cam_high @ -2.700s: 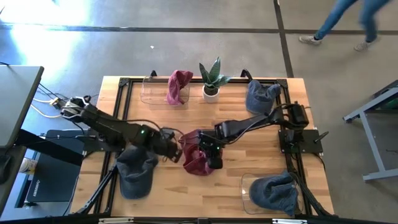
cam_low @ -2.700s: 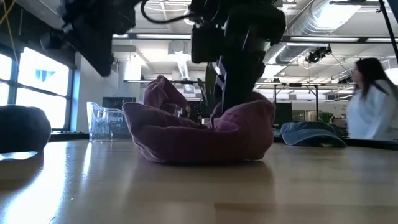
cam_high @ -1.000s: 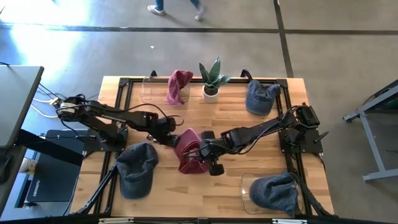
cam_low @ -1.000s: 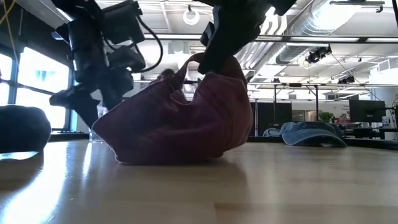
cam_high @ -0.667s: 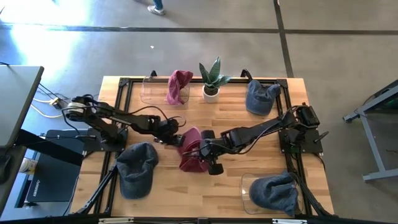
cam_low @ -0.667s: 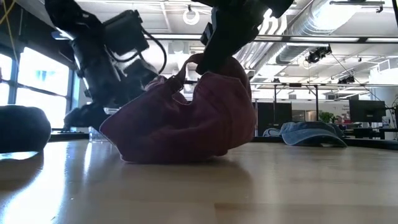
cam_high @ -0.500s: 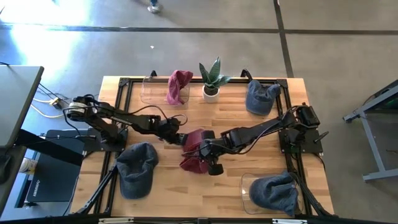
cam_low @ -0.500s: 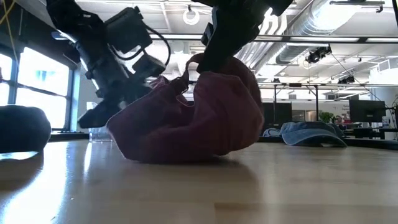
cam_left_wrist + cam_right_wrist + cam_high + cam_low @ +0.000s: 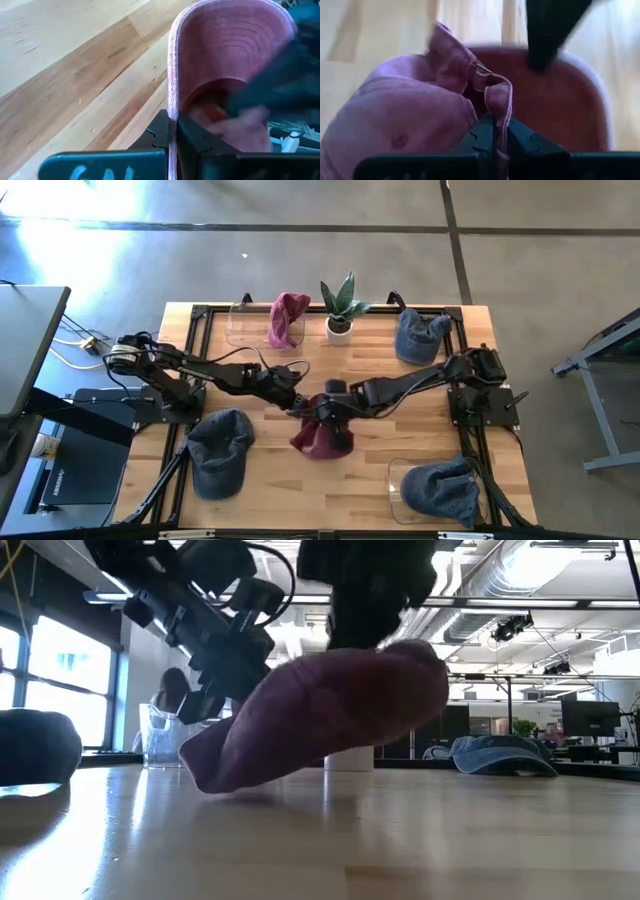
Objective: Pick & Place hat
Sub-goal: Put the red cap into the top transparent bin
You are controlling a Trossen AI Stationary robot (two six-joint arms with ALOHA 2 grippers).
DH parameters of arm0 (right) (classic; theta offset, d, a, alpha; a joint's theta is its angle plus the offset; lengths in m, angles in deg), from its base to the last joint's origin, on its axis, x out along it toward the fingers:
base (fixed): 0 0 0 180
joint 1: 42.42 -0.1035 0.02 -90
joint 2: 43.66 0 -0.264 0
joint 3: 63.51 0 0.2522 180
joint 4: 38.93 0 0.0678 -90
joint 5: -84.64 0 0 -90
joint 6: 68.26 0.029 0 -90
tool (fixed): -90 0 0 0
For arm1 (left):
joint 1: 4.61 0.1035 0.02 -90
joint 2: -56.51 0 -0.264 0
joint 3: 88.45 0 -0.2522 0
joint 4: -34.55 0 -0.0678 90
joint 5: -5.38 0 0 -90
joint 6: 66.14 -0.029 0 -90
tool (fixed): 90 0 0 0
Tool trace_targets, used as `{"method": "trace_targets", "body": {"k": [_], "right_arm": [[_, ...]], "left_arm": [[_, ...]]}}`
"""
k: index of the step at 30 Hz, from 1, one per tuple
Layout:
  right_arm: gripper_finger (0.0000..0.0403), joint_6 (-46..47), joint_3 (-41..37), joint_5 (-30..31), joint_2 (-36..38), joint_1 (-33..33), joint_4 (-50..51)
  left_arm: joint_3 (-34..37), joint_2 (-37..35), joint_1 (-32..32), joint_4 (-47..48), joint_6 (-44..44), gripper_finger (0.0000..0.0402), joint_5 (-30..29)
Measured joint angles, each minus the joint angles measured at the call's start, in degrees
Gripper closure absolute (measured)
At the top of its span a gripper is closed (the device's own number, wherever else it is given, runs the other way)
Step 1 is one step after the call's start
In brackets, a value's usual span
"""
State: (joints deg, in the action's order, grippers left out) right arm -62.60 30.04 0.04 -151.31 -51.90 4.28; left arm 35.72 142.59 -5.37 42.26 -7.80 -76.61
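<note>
The maroon hat (image 9: 322, 436) is near the table's middle, raised between both grippers, and in the low view (image 9: 330, 710) it tilts down to one side. My left gripper (image 9: 297, 402) reaches in from the left and is shut on the brim. My right gripper (image 9: 336, 406) comes from the right and is shut on the hat's back edge. The left wrist view shows the brim's underside (image 9: 225, 45). The right wrist view shows the crown (image 9: 395, 125). My left gripper pinches the brim's edge (image 9: 172, 112) between its two fingers, coming at a slant from the table's left. The brim stands on edge in the hold. My right gripper pinches a fold of the hat's back opening by the strap (image 9: 501, 102) from above. The crown hangs below it, and the hat's low end (image 9: 205, 775) is at or just above the table.
A dark blue hat (image 9: 218, 450) lies near the left front corner. Another blue hat sits in a clear bin (image 9: 440, 490) at the right front. At the far edge are a maroon hat in a clear bin (image 9: 285, 320), a potted plant (image 9: 340, 310) and a blue hat (image 9: 420, 335).
My left gripper has moved right to the hat's brim. My right gripper has moved toward the far edge and up. The hat has been raised from lying flat, turned and tipped, so that most of it is off the table.
</note>
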Motion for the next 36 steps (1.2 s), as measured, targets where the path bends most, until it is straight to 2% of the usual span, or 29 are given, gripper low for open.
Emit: {"method": "trace_targets", "body": {"k": [4, 6, 12, 16, 21, 25, 29, 31, 36], "right_arm": [[0.0371, 6.3, 0.0, -0.5, -1.6, 1.3, 5.5], [0.0355, 7.6, 0.0, -1.2, -1.7, 1.4, 7.7], [0.0254, 14.5, 0.1, -2.7, -0.1, 1.6, 11.2], [0.0190, 17.5, 0.1, -8.7, 2.2, 1.7, 10.4], [0.0157, 23.2, 0.0, -14.1, 4.5, 1.5, 9.1], [0.0175, 22.7, 0.0, -22.1, 4.7, 0.3, 4.3], [0.0231, 22.4, 0.0, -23.1, 2.8, -1.4, -0.2], [0.0266, 23.0, 0.0, -20.6, 0.9, -1.6, -0.5], [0.0345, 27.4, 0.0, -8.2, -3.9, -1.3, 2.9]], "left_arm": [[-0.9, 0.0, -0.1, 3.4, -0.1, 0.0394, -0.4], [-1.1, 0.0, -0.1, 5.6, 0.0, 0.0397, -0.3], [-1.1, 0.0, -0.1, 7.5, 0.3, 0.0398, 0.1], [-1.1, 0.0, 0.0, 7.6, 0.4, 0.0398, 0.1], [-1.1, 0.0, 0.0, 8.0, 0.8, 0.0398, 0.2], [-1.1, 0.0, 0.0, 8.7, 2.6, 0.0399, 0.1], [-1.1, 0.0, 0.0, 9.3, 3.7, 0.0399, -1.1], [-1.1, 0.0, 0.0, 9.1, 4.5, 0.0399, -1.1], [-1.0, -0.5, 0.0, 8.6, 7.2, 0.0399, -0.9]]}}
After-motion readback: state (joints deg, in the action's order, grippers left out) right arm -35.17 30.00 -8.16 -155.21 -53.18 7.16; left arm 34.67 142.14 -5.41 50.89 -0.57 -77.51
